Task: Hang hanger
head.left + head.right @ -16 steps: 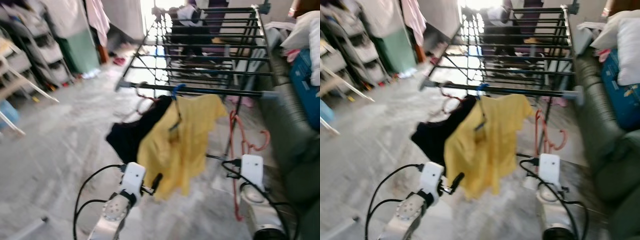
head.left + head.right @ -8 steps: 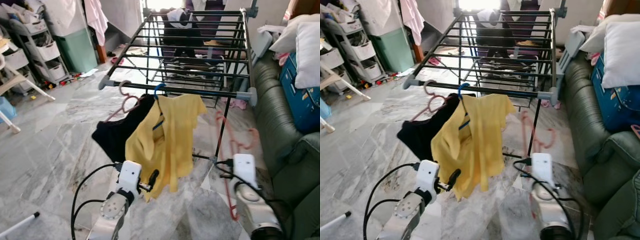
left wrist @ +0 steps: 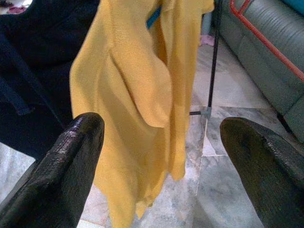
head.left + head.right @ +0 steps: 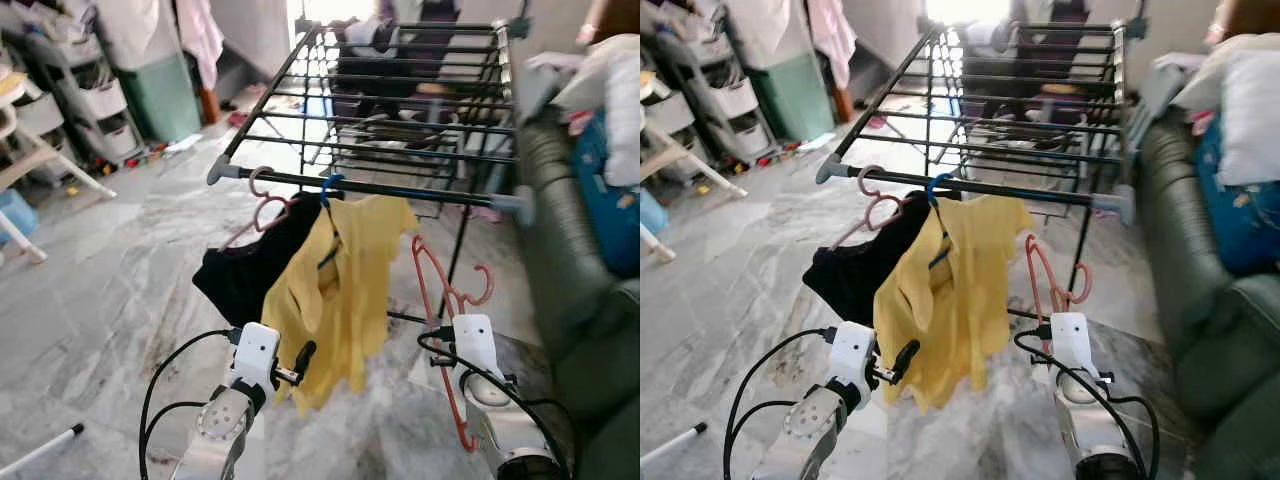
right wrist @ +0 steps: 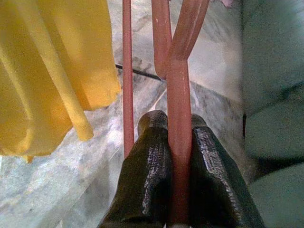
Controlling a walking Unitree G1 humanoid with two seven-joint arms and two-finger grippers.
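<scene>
My right gripper (image 5: 179, 121) is shut on one shoulder of an empty red hanger (image 5: 179, 71), held on its side a little below and in front of the drying rack's front rail (image 4: 400, 190). The hanger's hook (image 4: 480, 285) is apart from the rail. On that rail hang a yellow shirt (image 4: 335, 290) on a blue hanger (image 4: 328, 185) and a black garment (image 4: 250, 275) on a pink hanger (image 4: 262, 195). My left gripper (image 3: 161, 128) is open, low, just in front of the yellow shirt's hem, with nothing between its fingers.
A green sofa (image 4: 570, 260) with a blue bag (image 4: 610, 170) runs along the right of the rack. Shelves (image 4: 90, 100) and a white chair (image 4: 30, 170) stand at the left. A white pole (image 4: 40, 450) lies on the marble floor near my left side.
The head view has swung about, shifting the whole scene. The red hanger has swayed in my right gripper, which has kept its hold. My left arm has moved a short way at about the same height.
</scene>
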